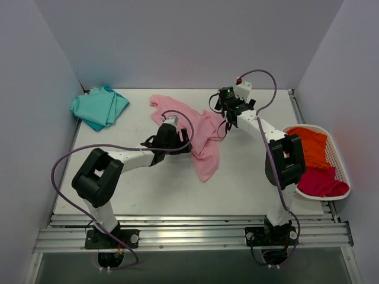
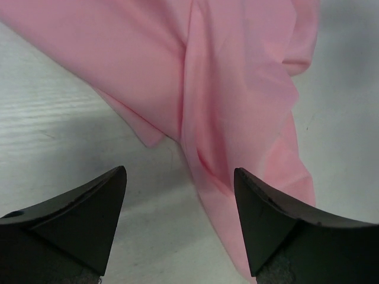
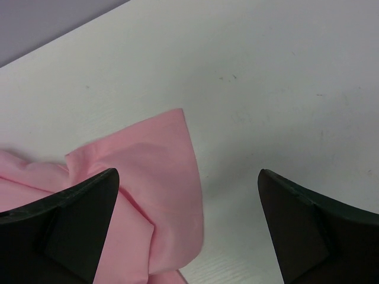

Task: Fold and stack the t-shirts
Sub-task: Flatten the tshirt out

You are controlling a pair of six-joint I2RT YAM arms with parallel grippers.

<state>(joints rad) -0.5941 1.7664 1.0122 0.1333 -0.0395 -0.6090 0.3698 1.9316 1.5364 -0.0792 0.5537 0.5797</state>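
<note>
Light pink cloth t-shirt (image 2: 237, 89) lies just ahead of spread left gripper (image 2: 179, 171); spread right gripper (image 3: 188, 173) empty at its corner.

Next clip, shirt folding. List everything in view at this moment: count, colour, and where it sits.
light pink cloth t-shirt: 1, pink, crumpled mid-table between the two grippers
teal cloth t-shirt: 1, teal, roughly folded at the table's far left corner
orange cloth shirt: 1, orange, far part of the basket
magenta cloth shirt: 1, magenta, near part of the basket
white mesh basket: 1, white, at the table's right edge
table: 1, white
cables: 2, purple, one looping off each arm
left gripper: 1, black fingers, open, at the pink shirt's left side
right gripper: 1, black fingers, open, at the pink shirt's right edge
</note>
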